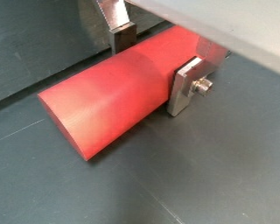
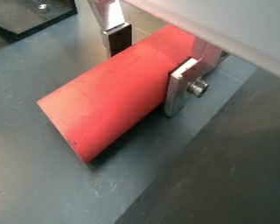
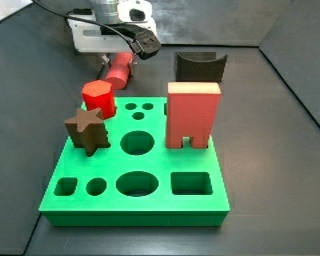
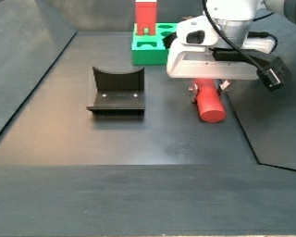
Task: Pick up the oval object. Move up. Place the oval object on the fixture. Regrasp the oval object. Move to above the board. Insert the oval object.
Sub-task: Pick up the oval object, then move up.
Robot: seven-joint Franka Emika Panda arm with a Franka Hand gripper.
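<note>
The oval object [image 1: 108, 101] is a smooth light-red rod lying on its side on the dark floor, also seen in the other wrist view [image 2: 101, 109]. My gripper [image 1: 154, 66] straddles its far half, a silver finger [image 1: 185, 86] flat against one flank and a dark pad [image 1: 122, 39] at the other; the jaws look shut on it. In the side views the oval object [image 4: 210, 100] rests on the floor under the gripper [image 4: 214, 83], between the fixture [image 4: 116, 93] and the wall. The green board [image 3: 136, 195] lies apart from it.
On the board stand a red arch block [image 3: 192, 112], a short red peg [image 3: 97, 97] and a brown star peg [image 3: 85, 128]. The fixture [image 3: 199, 67] stands behind the board. Dark enclosure walls rise close to the rod's side.
</note>
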